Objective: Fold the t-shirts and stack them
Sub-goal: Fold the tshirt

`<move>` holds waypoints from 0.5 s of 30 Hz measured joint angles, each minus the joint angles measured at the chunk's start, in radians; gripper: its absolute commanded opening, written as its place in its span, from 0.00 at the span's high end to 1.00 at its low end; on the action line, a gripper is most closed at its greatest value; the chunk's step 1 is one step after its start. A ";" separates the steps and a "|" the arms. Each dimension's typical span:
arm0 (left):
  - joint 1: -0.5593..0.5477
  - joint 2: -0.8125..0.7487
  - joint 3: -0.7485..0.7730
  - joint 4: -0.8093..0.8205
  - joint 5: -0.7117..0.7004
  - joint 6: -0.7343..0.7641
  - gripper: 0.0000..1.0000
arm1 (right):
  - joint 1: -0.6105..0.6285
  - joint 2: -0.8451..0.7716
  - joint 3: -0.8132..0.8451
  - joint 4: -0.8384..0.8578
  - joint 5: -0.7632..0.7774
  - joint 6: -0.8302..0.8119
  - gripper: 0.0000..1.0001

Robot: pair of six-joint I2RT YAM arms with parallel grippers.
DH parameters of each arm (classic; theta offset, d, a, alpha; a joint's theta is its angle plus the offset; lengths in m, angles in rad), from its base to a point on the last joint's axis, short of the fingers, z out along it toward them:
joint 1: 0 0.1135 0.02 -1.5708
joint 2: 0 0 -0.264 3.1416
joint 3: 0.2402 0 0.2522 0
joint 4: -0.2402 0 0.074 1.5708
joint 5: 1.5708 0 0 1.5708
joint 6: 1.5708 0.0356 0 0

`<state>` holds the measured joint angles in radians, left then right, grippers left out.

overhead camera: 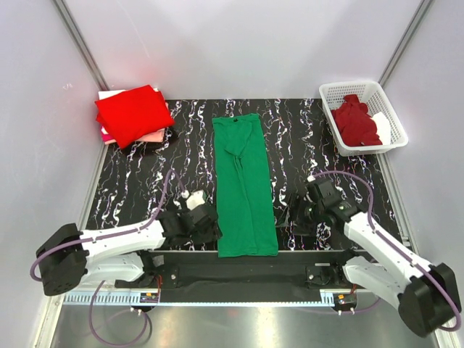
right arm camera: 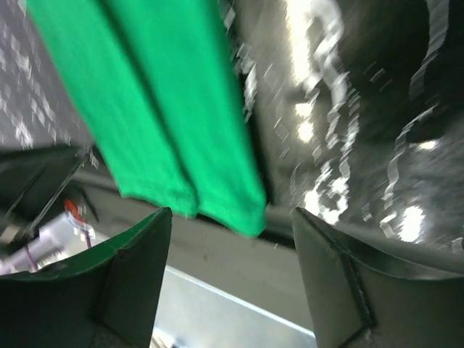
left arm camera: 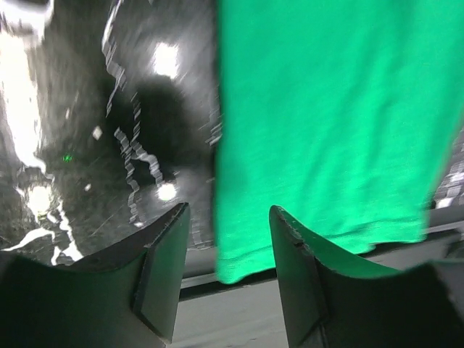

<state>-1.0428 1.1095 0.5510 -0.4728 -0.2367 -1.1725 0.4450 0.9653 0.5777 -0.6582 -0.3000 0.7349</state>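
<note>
The green t-shirt (overhead camera: 245,185) lies folded into a long narrow strip down the middle of the table, its near hem over the front edge. My left gripper (overhead camera: 205,226) is open and empty beside its near left corner; the shirt fills the upper right of the left wrist view (left arm camera: 326,123). My right gripper (overhead camera: 293,212) is open and empty beside the shirt's near right edge; the shirt's corner shows in the right wrist view (right arm camera: 167,123). A folded red t-shirt (overhead camera: 133,112) tops a stack at the far left, over pink (overhead camera: 154,136) and white ones. A maroon t-shirt (overhead camera: 356,121) sits in the basket.
The white lattice basket (overhead camera: 330,95) stands at the far right, with a white cloth (overhead camera: 382,127) beside the maroon shirt. A dark cloth (overhead camera: 156,147) lies under the stack's near edge. The table has a black marbled top (overhead camera: 304,145) and grey walls around it.
</note>
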 measured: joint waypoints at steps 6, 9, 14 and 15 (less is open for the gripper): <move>-0.055 0.034 -0.034 0.026 0.027 -0.026 0.51 | 0.129 -0.020 -0.071 0.044 0.001 0.082 0.34; -0.114 0.078 -0.001 0.020 0.019 -0.045 0.51 | 0.183 0.039 -0.103 0.069 0.002 0.113 0.34; -0.195 0.145 0.020 0.022 0.006 -0.081 0.52 | 0.244 0.113 -0.111 0.106 0.013 0.143 0.42; -0.201 0.154 0.021 0.019 0.005 -0.087 0.52 | 0.251 0.124 -0.111 0.113 0.018 0.148 0.44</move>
<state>-1.2438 1.2636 0.5720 -0.4541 -0.2321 -1.2594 0.6956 1.0893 0.4664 -0.5449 -0.2817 0.8825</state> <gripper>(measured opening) 0.480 0.593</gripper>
